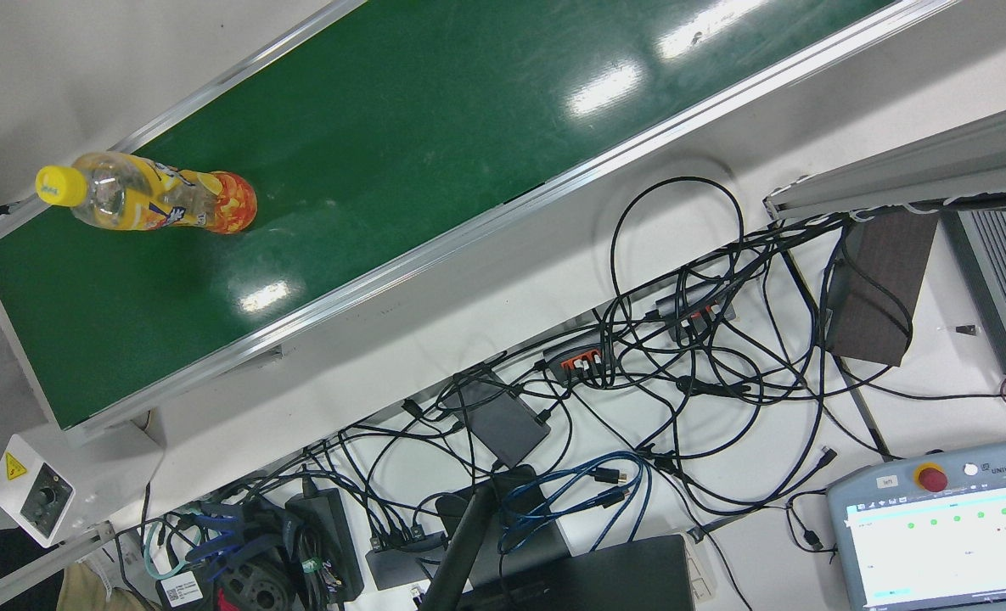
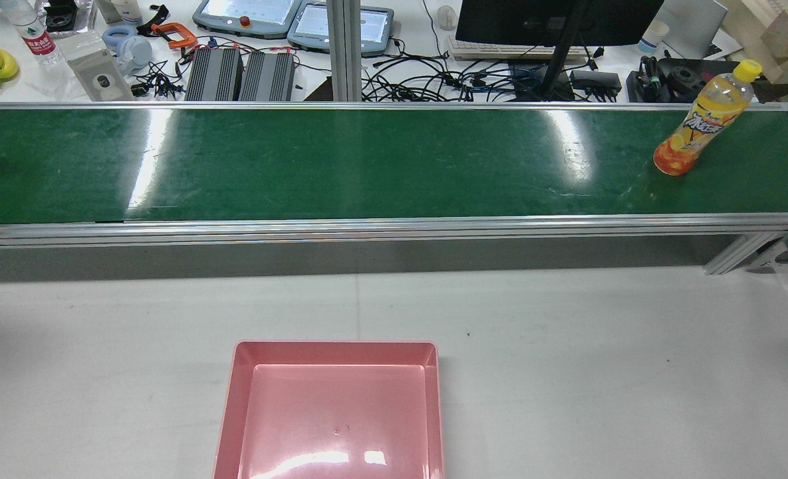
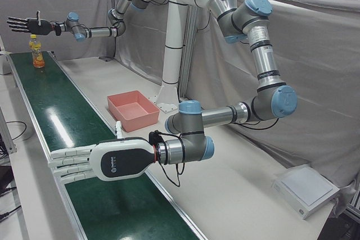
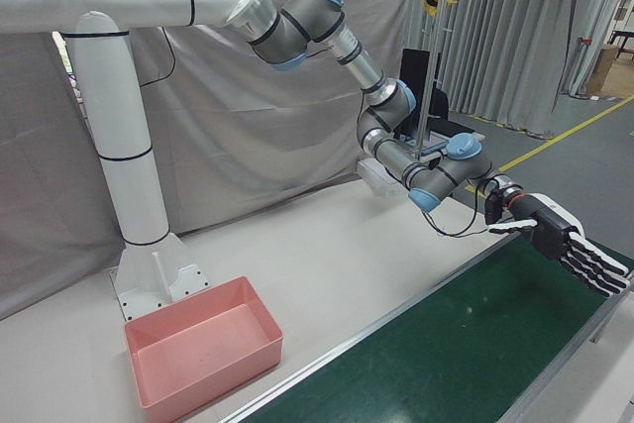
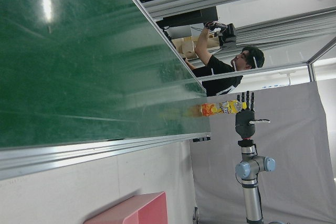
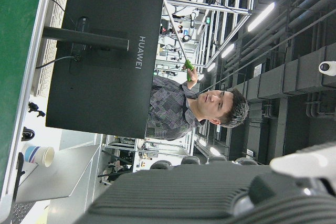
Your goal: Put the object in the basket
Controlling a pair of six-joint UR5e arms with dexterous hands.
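Note:
An orange-and-yellow drink bottle (image 2: pixel 696 130) with a yellow cap stands upright on the green conveyor belt (image 2: pixel 367 166) near its right end. It also shows in the front view (image 1: pixel 154 199), the left-front view (image 3: pixel 37 51) and the left hand view (image 5: pixel 220 108). The pink basket (image 2: pixel 334 346) sits empty on the white table before the belt. It also shows in the left-front view (image 3: pixel 147 117) and the right-front view (image 4: pixel 198 373). My right hand (image 3: pixel 22 25) is open and flat, and it hovers beyond the bottle. My left hand (image 3: pixel 84 161) is open and flat over the belt's other end. It also shows in the right-front view (image 4: pixel 570 245).
Beyond the belt lies a desk with tangled cables (image 1: pixel 681 365), a monitor (image 2: pixel 553 20) and teach pendants (image 2: pixel 247 13). A person (image 5: pixel 231 66) stands past the bottle's end of the belt. A white box (image 3: pixel 306 189) lies on the table's left end.

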